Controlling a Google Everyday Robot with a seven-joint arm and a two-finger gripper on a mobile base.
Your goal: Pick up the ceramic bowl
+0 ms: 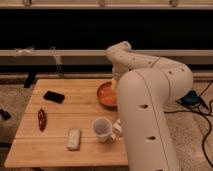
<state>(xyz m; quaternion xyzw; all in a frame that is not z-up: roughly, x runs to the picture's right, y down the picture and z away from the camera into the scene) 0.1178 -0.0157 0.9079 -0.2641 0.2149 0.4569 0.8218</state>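
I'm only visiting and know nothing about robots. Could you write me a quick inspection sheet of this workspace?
Surface: light wooden slatted table, level.
Job's things: round orange-red ceramic bowl at the table's far right, partly hidden by the big white robot arm.
Clutter: small white cup near the front; flat black rectangular object at the far left; small red object by the left edge; pale rectangular block at the front.
Gripper: partly seen by the bowl; the rest lies behind the arm.
Cables: dark cables on the floor at right, by a blue object.
Surroundings: speckled floor, dark wall with a pale ledge.
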